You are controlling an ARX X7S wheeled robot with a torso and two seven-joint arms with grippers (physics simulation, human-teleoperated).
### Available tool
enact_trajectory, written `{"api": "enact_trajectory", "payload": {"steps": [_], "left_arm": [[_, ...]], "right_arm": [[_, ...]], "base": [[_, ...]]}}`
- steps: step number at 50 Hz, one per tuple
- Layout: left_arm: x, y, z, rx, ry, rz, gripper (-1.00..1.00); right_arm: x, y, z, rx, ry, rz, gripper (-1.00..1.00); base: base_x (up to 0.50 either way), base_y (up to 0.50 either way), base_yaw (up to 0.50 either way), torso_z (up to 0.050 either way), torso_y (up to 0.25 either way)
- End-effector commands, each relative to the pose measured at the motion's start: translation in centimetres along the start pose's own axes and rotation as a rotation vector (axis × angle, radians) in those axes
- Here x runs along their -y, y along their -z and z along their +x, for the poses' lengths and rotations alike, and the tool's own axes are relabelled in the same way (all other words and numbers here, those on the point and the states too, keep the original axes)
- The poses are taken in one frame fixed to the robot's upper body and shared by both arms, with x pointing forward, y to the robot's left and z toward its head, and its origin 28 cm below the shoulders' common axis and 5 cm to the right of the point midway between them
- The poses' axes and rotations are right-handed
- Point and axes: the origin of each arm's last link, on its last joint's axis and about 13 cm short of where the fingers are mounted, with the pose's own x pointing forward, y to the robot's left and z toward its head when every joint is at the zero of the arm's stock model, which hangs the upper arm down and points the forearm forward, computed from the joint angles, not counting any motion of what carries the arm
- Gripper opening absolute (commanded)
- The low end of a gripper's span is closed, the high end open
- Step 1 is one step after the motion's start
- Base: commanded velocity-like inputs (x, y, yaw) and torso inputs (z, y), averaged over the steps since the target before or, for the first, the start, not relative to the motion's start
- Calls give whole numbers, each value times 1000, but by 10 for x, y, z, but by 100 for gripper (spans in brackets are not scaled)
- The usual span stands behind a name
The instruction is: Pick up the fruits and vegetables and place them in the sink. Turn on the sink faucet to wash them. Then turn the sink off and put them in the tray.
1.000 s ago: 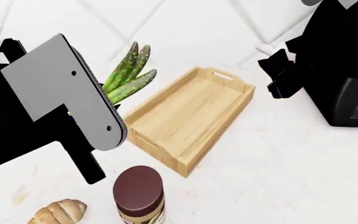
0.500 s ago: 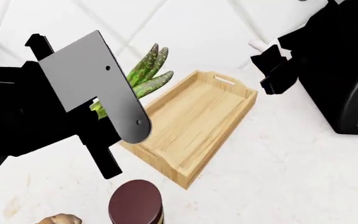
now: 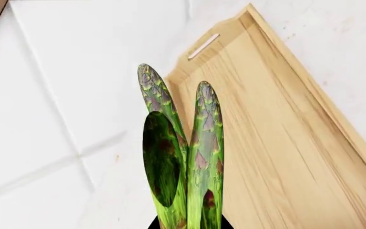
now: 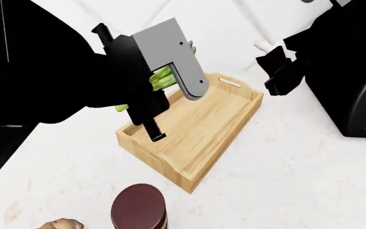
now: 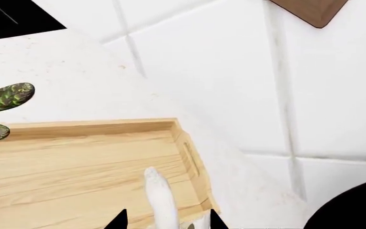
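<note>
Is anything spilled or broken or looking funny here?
Nothing is spilled or broken. The tray sits crooked on the counter and is empty. The left gripper holds the asparagus over it, and the right gripper holds a whitish piece.

no readable text, labels, brands or numbers on anything

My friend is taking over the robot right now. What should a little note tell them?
Left gripper: shut on the bunch of green asparagus stalks, carried above the light wooden rectangular tray.
Right gripper: shut on a small whitish garlic-like piece, just beyond the tray's right side.
Done: both vegetables are picked up.
Left: lower and release both in the empty tray. Sink and faucet are out of view; washing can't be confirmed.
</note>
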Motion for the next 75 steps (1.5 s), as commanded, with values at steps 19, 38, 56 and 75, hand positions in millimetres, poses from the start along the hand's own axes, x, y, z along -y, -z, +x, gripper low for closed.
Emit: {"api": "enact_trajectory", "payload": {"steps": [19, 38, 56, 75], "left_arm": [[-9, -23, 64, -149, 62, 7, -100], [-8, -32, 93, -166, 175, -22, -100], [-5, -22, 128, -285, 241, -82, -100], [-5, -9, 145, -273, 283, -154, -100]], "right_arm": [[1, 1, 2, -2, 11, -9, -100], [1, 0, 3, 0, 23, -23, -100], [2, 0, 2, 1, 35, -21, -100], [3, 3, 1, -3, 45, -22, -100]], "base": [[0, 0, 0, 0, 0], [0, 0, 0, 0, 0], [0, 0, 0, 0, 0], [0, 0, 0, 0, 1]]}}
